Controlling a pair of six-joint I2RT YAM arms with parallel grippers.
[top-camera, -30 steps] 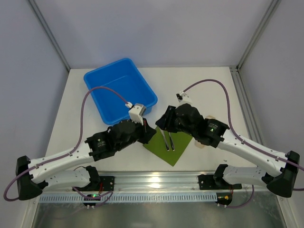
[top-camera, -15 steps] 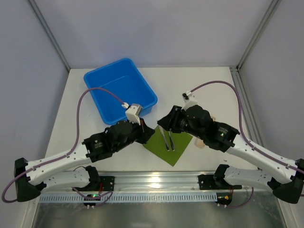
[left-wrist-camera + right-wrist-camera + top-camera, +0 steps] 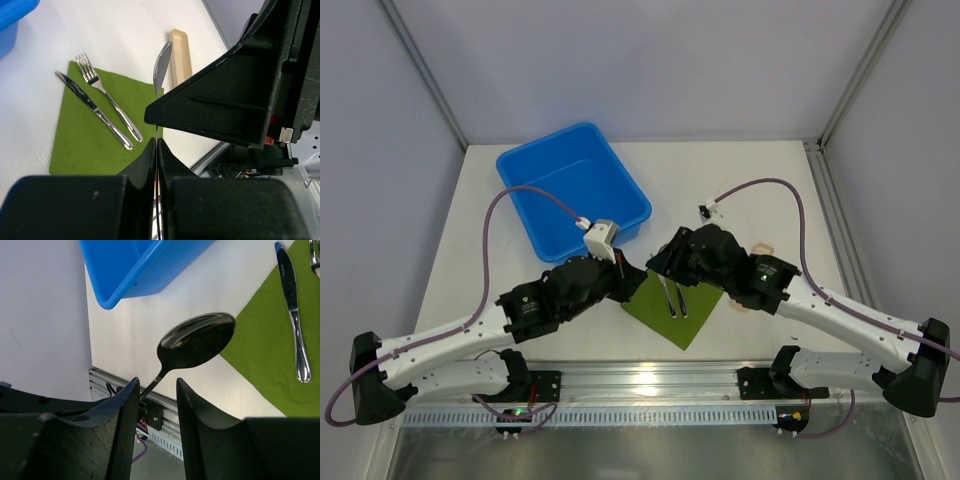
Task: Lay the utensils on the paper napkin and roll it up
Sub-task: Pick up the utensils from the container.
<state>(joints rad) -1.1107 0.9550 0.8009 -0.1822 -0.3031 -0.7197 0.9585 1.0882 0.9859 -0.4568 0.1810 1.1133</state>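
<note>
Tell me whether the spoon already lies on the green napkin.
No, the left pincer holds the spoon aloft by its handle; only the fork and knife lie on the napkin.

Both arms, the left arm (image 3: 450,340) and the right arm (image 3: 850,320), have glossy white link shells joined by bulky black motor housings, and each ends in a black base block (image 3: 375,378). A purple cable (image 3: 500,225) arcs from each arm up to a small white camera block (image 3: 602,236) at the wrist. A small red part shows on the right gripper. The left gripper (image 3: 156,142) has matte black, wedge-shaped fingers (image 3: 142,167); the right gripper (image 3: 157,382) has thick black fingers (image 3: 122,435) with curved inner faces and a faintly grainy surface.
</note>
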